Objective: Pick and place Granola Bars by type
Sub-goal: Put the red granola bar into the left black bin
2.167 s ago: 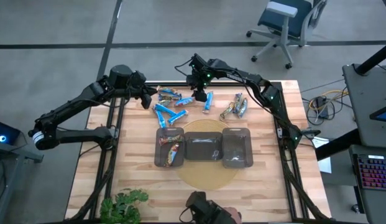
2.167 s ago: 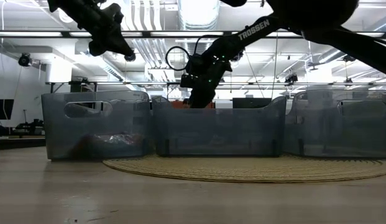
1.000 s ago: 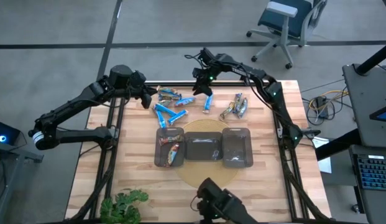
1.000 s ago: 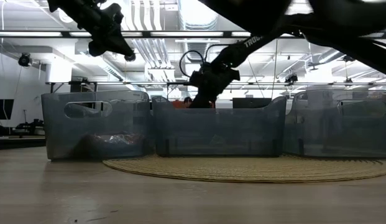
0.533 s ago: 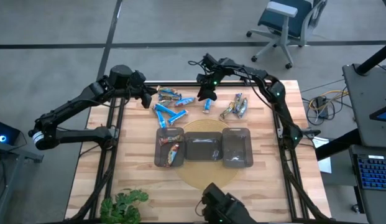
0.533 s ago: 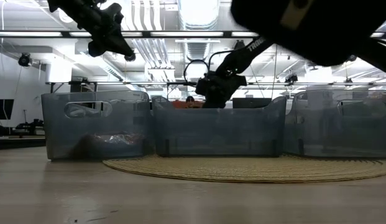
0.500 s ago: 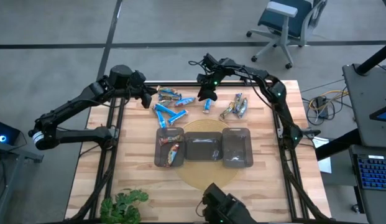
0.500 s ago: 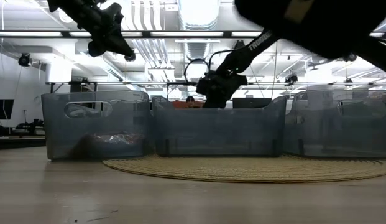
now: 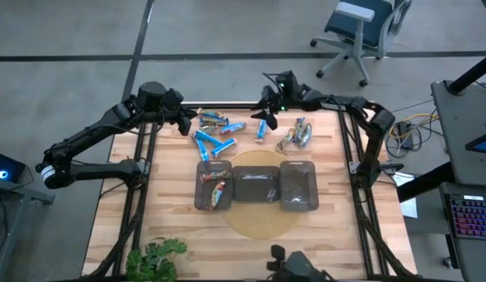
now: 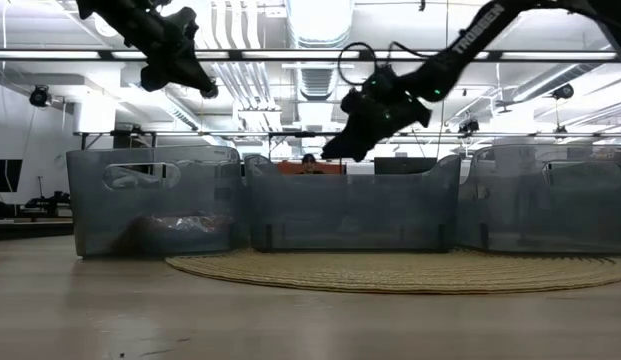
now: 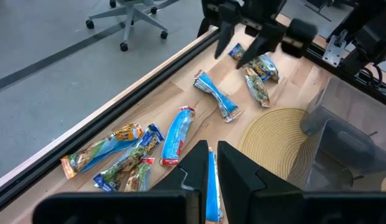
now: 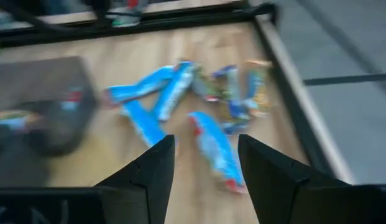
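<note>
Right gripper hovers above the blue granola bar, jaws part open, empty. Left gripper waits beside scattered bars, jaws narrow, empty.

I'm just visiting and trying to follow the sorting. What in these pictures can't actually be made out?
- Left tray, low view: something shiny lies inside, but its type is lost behind the cloudy wall.
- Loose bars, right wrist view: blurred, so wrappers cannot be read.
- Bars on the table, low view: hidden behind the trays.
</note>
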`<state>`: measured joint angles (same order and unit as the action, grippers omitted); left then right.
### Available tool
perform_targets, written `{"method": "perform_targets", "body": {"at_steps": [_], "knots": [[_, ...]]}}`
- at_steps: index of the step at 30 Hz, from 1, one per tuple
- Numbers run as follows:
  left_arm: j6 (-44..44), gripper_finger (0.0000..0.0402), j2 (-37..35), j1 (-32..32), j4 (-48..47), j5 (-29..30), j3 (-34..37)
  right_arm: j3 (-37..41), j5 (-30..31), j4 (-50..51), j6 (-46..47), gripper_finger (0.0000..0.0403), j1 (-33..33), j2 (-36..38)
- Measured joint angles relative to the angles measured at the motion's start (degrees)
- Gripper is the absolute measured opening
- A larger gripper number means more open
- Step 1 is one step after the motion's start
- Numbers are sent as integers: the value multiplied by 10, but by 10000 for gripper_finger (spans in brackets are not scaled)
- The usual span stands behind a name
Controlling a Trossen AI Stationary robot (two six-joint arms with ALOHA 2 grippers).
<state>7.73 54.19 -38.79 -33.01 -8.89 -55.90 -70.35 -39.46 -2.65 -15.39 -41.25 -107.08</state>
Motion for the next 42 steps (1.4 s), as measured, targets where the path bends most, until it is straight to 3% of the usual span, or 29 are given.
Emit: {"method": "perform_targets", "body": {"at_steps": [3,7,11,14,19,28,42], "knots": [[3,18,0,0,0,0,0,49,49,-74,7,168,-4,3],[12,18,0,0,0,0,0,86,51,-129,5,166,-16,-2],[12,18,0,0,0,13,0,99,44,-136,-19,159,-30,-18],[12,18,0,0,0,24,0,94,0,-135,-34,151,-42,-36],[12,18,0,0,0,25,0,35,-58,-87,-43,138,-62,-63],[14,18,0,0,0,25,0,-87,-59,108,-176,134,-64,-118],[13,18,0,0,0,26,0,-182,-53,212,-231,141,-55,-183]]}}
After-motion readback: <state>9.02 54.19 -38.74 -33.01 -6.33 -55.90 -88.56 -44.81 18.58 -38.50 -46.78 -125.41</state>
